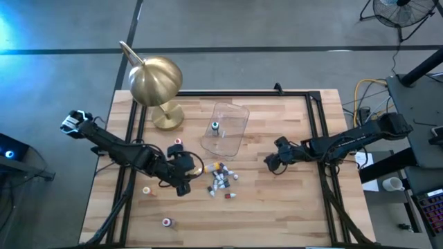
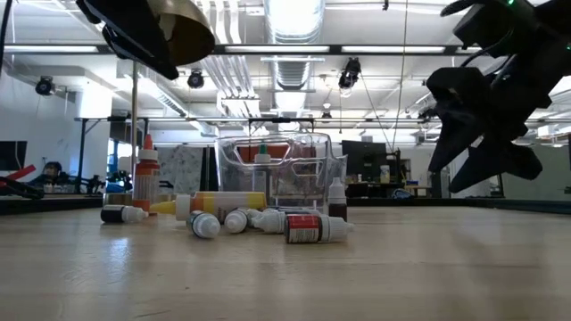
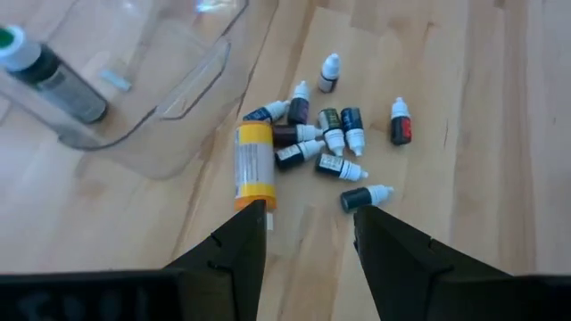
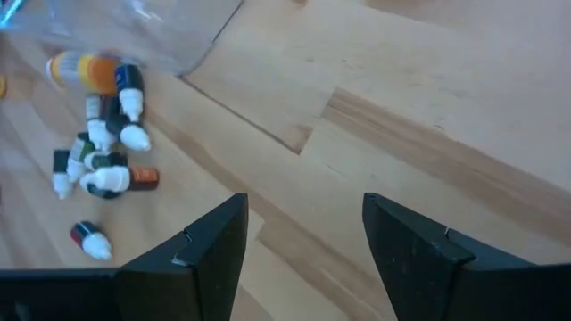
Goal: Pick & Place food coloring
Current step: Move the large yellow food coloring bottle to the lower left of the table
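Observation:
Several tiny food coloring bottles (image 1: 221,178) lie in a loose heap on their sides on the wooden table; the heap (image 3: 321,143) includes a larger yellow-orange bottle (image 3: 253,165). Single bottles stand apart at the left (image 1: 178,142), (image 1: 147,190), (image 1: 166,222). One green-capped bottle (image 1: 216,126) stands upright inside the clear tub (image 1: 234,114). My left gripper (image 1: 183,176) hovers open just left of the heap, with nothing between its fingers (image 3: 310,223). My right gripper (image 1: 271,162) hangs open to the right of the heap (image 4: 103,152), above bare wood (image 4: 305,223).
A brass dome lamp (image 1: 156,79) stands at the far left, its round base (image 1: 167,116) on the table. The tub sits just beyond the heap. A black frame (image 1: 315,117) runs along the table's edges. Bare wood lies between the heap and the right gripper (image 2: 473,160).

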You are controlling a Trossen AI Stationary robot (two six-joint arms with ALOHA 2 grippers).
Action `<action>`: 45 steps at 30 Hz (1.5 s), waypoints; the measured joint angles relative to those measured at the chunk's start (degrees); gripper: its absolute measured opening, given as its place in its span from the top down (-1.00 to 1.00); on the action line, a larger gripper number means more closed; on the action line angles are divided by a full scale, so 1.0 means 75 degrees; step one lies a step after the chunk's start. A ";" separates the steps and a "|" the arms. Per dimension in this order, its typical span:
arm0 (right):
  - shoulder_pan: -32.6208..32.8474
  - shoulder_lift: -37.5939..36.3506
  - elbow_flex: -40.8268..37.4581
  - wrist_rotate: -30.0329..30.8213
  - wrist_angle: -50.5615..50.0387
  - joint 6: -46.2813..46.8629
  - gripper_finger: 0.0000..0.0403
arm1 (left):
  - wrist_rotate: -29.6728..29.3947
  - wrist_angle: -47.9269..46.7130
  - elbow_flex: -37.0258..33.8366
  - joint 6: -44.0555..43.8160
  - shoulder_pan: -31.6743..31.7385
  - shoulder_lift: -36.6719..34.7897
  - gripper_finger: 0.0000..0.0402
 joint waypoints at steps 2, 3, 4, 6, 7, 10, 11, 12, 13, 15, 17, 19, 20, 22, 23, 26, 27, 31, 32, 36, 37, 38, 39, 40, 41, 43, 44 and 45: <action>0.0002 0.0000 0.0000 -0.0014 0.0024 -0.0386 -0.07 | 0.0113 0.0139 0.0003 0.0352 -0.0059 0.0153 0.28; -0.0001 0.0000 0.0000 -0.0026 0.0034 -0.0630 -0.07 | 0.0230 0.0222 0.0003 0.0590 -0.0088 0.0268 0.28; -0.0001 0.0000 0.0000 -0.0035 0.0028 -0.0893 -0.07 | 0.0419 0.0354 0.0003 0.0875 -0.0112 0.0415 0.28; 0.0001 0.0000 0.0000 -0.0041 0.0030 -0.1352 -0.07 | 0.0790 0.0561 0.0003 0.1362 -0.0142 0.0765 0.28; -0.0001 -0.0003 0.0000 -0.0041 0.0026 -0.1505 -0.07 | 0.0872 0.0588 0.0003 0.1469 -0.0151 0.0956 0.28; -0.0001 -0.0003 0.0000 -0.0041 0.0025 -0.1699 -0.07 | 0.0872 0.0590 0.0003 0.1470 -0.0132 0.1512 0.28; -0.0007 -0.0003 0.0000 -0.0041 0.0025 -0.1710 -0.07 | 0.0805 0.0592 0.0003 0.1355 -0.0119 0.1652 0.28; -0.0009 -0.0003 0.0000 -0.0041 0.0022 -0.1720 -0.07 | 0.0733 0.0617 0.0005 0.1161 -0.0103 0.1790 0.28; -0.0019 -0.0003 0.0000 -0.0040 0.0022 -0.1795 -0.07 | 0.0674 0.0635 0.0030 0.0946 -0.0077 0.1911 0.28; -0.0019 -0.0003 0.0000 -0.0016 0.0022 -0.2209 -0.07 | 0.0611 0.0780 0.0066 0.0556 -0.0048 0.2079 0.28; -0.0019 -0.0003 0.0000 0.0123 0.0019 -0.2803 -0.07 | 0.0600 0.0947 0.0070 0.0295 -0.0022 0.2158 0.28; -0.0020 -0.0003 0.0000 0.0357 0.0021 -0.3361 -0.07 | 0.0505 0.1079 0.0067 0.0028 -0.0011 0.2182 0.28; -0.0022 -0.0003 0.0000 0.0478 0.0019 -0.3593 -0.07 | 0.0427 0.1061 0.0059 -0.0060 -0.0001 0.2187 0.28; -0.0023 -0.0003 0.0000 0.0742 0.0021 -0.3934 -0.07 | 0.0326 0.1030 0.0034 -0.0108 0.0039 0.2190 0.28; -0.0036 -0.0003 0.0000 0.0880 0.0020 -0.4110 -0.07 | 0.0292 0.1012 0.0032 -0.0110 0.0069 0.2190 0.28; -0.0095 -0.0003 0.0000 0.1239 0.0022 -0.4568 -0.07 | 0.0179 0.0845 0.0028 -0.0073 0.0223 0.2190 0.28; -0.0135 -0.0003 0.0000 0.1321 0.0025 -0.4665 -0.07 | 0.0175 0.0781 0.0021 -0.0074 0.0297 0.2190 0.28; -0.0387 -0.0003 0.0000 0.1353 0.0025 -0.4719 -0.07 | 0.0166 0.0725 -0.0133 -0.0015 0.0645 0.2188 0.28; -0.0453 -0.0003 0.0000 0.1357 0.0025 -0.4722 -0.07 | 0.0168 0.0716 -0.0177 -0.0015 0.0717 0.2166 0.28; -0.0746 -0.0003 0.0000 0.1361 0.0028 -0.4724 -0.07 | 0.0162 0.0974 -0.0465 -0.0052 0.1010 0.1889 0.28; -0.0820 -0.0003 0.0000 0.1364 0.0025 -0.4723 -0.07 | 0.0171 0.1023 -0.0594 -0.0051 0.1078 0.1790 0.28; -0.0893 -0.0003 0.0000 0.1364 0.0025 -0.4724 -0.07 | 0.0180 0.1091 -0.0709 -0.0051 0.1144 0.1719 0.28; -0.0983 -0.0003 0.0000 0.1361 0.0025 -0.4739 -0.07 | 0.0201 0.1205 -0.0800 -0.0045 0.1198 0.1657 0.28; -0.1060 -0.0003 0.0000 0.1361 0.0022 -0.4800 -0.07 | 0.0222 0.1325 -0.0894 -0.0028 0.1227 0.1587 0.28; -0.1129 -0.0003 0.0000 0.1364 0.0021 -0.4876 -0.07 | 0.0242 0.1388 -0.0983 -0.0018 0.1250 0.1526 0.28; -0.1265 -0.0003 0.0000 0.1367 0.0015 -0.5055 -0.07 | 0.0329 0.1585 -0.1123 -0.0009 0.1262 0.1453 0.28; -0.1313 -0.0003 0.0000 0.1364 0.0002 -0.5086 -0.07 | 0.0379 0.1693 -0.1184 0.0001 0.1262 0.1450 0.28; -0.1364 -0.0003 0.0000 0.1364 0.0003 -0.5088 -0.07 | 0.0483 0.1753 -0.1244 0.0041 0.1259 0.1450 0.28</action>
